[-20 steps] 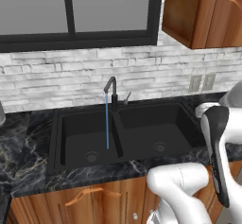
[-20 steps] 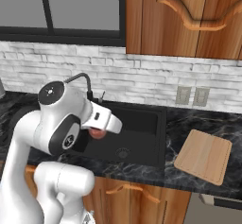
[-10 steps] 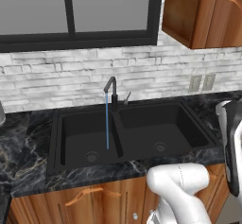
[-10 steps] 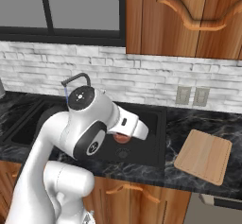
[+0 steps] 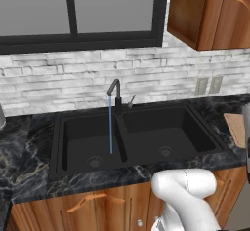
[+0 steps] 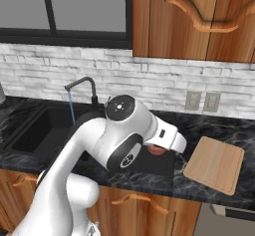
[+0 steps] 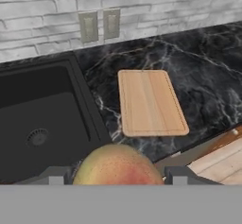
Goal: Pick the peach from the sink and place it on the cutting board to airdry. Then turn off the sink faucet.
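The reddish-orange peach (image 7: pixel 118 166) sits between my gripper's (image 7: pixel 118 176) fingertips (image 7: pixel 56 176), and the gripper is shut on it. In the right base view the peach (image 6: pixel 157 150) hangs over the right edge of the black sink (image 6: pixel 45 130), left of the light wooden cutting board (image 6: pixel 215 163). In the hand view the cutting board (image 7: pixel 150 102) lies bare on the dark counter, ahead and to the right of the sink (image 7: pixel 47 100). The black gooseneck faucet (image 5: pixel 116 96) pours a thin blue stream of water (image 5: pixel 111 127) into the left basin of the sink (image 5: pixel 156 127).
Black marble counter (image 7: pixel 208 76) surrounds the board. Two wall outlets (image 7: pixel 99 25) sit in the white brick backsplash behind it. Wooden upper cabinets (image 6: pixel 199 16) hang above the board. My own white arm (image 6: pixel 119 140) blocks the right sink basin in the right base view.
My arm has swung to the right, carrying the peach from above the sink's middle to its right edge, closer to the cutting board. The water keeps running.
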